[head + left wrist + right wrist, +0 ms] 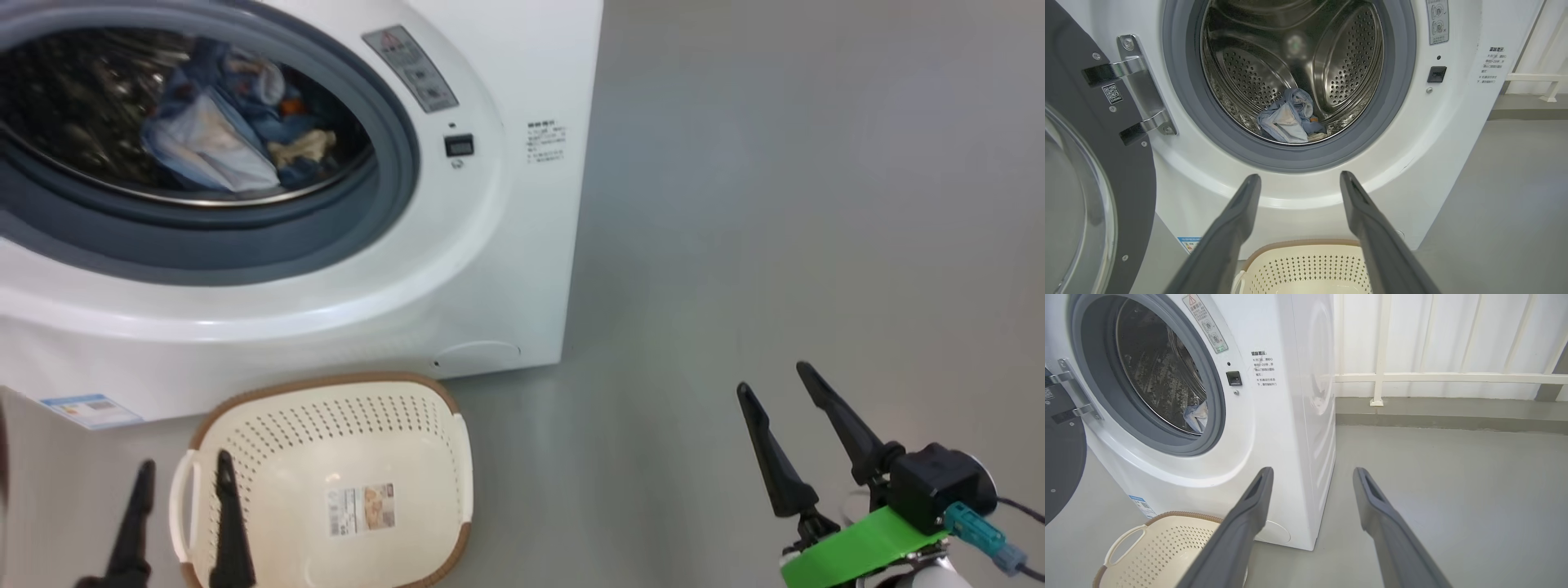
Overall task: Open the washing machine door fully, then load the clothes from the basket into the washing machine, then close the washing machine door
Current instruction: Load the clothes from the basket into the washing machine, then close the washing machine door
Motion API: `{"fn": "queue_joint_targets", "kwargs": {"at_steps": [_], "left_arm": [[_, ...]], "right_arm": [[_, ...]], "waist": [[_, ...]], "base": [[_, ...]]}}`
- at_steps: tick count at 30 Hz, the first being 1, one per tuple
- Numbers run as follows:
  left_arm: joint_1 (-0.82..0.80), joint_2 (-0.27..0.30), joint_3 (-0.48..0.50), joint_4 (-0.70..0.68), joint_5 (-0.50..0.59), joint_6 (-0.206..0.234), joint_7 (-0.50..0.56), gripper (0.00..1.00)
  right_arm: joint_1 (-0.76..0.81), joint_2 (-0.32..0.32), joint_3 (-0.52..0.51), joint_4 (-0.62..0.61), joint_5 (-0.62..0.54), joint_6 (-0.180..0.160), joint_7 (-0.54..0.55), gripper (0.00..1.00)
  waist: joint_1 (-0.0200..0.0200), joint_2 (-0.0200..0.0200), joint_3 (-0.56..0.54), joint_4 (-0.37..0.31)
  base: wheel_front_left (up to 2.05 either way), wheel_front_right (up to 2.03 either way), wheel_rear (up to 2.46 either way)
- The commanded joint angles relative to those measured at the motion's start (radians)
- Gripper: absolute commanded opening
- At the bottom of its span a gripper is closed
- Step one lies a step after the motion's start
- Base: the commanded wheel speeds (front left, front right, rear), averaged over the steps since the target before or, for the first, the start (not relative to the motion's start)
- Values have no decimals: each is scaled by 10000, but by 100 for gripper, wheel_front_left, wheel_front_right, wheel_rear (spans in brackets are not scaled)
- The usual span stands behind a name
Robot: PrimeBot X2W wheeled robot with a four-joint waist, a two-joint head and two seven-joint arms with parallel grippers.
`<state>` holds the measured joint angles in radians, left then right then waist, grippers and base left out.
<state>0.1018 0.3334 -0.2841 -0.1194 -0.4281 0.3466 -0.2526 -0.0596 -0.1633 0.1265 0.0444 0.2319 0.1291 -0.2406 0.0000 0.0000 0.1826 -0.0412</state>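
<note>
The clothes point(220, 135) lie in the drum point(73, 106) at ten o'clock; the basket point(392, 441) at seven o'clock is empty. It seems only the washing machine door point(1133, 171), open at nine o'clock in the left wrist view, is left to close. The left gripper point(184, 461) and the right gripper point(773, 377) are both spread wide and hold nothing.

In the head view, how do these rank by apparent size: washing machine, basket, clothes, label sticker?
1. white box-shaped washing machine
2. cream perforated plastic basket
3. light-blue fabric clothes in the drum
4. small rectangular label sticker
The clothes lie farther away.

Warning-triangle sticker point(1205, 322), Chinese notice point(1263, 369) on washing machine point(1278, 449); QR code point(1112, 93) on door point(1135, 183); print illegible.
</note>
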Motion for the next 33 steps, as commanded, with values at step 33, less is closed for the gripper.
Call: {"fn": "queue_joint_targets", "kwargs": {"at_steps": [33], "left_arm": [[265,-7,194,325,13,-801,-91,100]], "right_arm": [[1227,323,-81,-1207,-465,16,659,100]], "waist": [[0,0,-1586,322]], "base": [[0,0,0]]}}
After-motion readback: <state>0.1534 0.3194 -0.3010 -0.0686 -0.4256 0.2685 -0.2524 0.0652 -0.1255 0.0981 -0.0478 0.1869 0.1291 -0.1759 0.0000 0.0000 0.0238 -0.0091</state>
